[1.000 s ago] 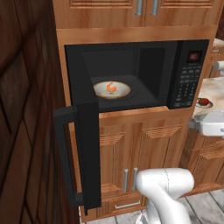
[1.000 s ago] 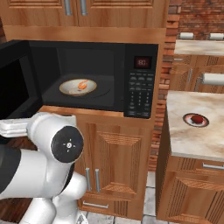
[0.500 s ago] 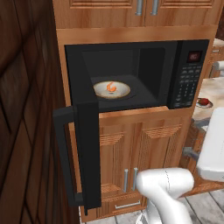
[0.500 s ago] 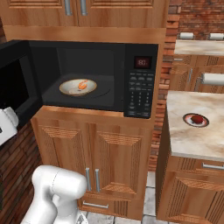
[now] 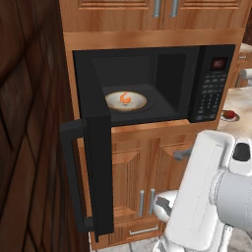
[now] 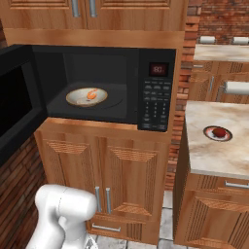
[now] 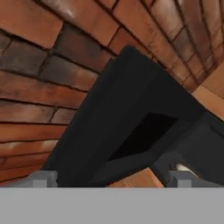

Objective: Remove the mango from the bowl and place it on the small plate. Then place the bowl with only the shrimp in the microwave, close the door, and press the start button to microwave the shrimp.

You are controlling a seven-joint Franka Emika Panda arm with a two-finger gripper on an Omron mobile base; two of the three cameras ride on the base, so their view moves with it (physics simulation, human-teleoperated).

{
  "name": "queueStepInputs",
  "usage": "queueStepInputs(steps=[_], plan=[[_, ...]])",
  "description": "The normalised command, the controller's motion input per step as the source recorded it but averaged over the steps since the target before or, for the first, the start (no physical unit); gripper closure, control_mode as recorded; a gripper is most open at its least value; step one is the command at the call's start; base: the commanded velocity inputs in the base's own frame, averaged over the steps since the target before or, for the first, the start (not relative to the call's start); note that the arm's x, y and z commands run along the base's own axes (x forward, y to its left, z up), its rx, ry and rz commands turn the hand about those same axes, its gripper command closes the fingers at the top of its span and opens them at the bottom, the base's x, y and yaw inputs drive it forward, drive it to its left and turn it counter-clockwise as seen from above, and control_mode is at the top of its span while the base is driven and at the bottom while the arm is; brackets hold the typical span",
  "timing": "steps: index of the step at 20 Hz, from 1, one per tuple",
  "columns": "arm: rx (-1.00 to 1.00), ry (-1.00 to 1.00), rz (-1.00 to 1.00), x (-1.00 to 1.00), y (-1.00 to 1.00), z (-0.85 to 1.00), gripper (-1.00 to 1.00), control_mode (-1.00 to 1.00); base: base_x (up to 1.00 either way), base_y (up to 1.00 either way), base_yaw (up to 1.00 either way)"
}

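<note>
The black microwave (image 5: 211,93) (image 6: 155,97) stands open in the wooden cabinet wall. In its dark cavity sits the gold-rimmed bowl (image 5: 138,103) (image 6: 75,97), holding the orange shrimp (image 5: 125,98) (image 6: 91,95). The door (image 5: 98,167) (image 6: 14,107) swings out to the left, its bar handle (image 5: 73,177) facing the left wall. On the stone counter to the right, the dark red mango (image 5: 228,114) (image 6: 220,132) rests on the small plate (image 5: 235,118) (image 6: 209,134). My gripper (image 7: 111,179) is open and empty, its fingertips (image 7: 43,178) wide apart, facing the door (image 7: 131,109).
Wooden cabinet doors (image 6: 121,175) run below the microwave. A dark brick wall (image 5: 29,123) stands left of the door and shows behind it. My white arm (image 5: 211,197) rises low on the right, before the counter (image 6: 214,155).
My arm has swung out of the right base view's left side and now rises large at the lower right of the left base view. Bowl, door and plate have not moved.
</note>
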Motion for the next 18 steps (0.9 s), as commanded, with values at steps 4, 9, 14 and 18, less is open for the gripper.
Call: queueStepInputs(steps=[4,9,14,18], plan=[[-0.24,-0.16,0.08,-0.18,0.9,-0.14,-1.0,-1.0,0.0,0.0,0.0],[-0.27,-0.04,0.05,0.13,1.0,-0.29,-1.0,-1.0,0.0,0.0,0.0],[-0.23,-0.05,0.02,0.32,1.0,-0.37,-1.0,-1.0,0.0,0.0,0.0],[-0.18,-0.04,0.0,0.73,0.81,-0.43,-1.0,-1.0,0.0,0.0,0.0]])
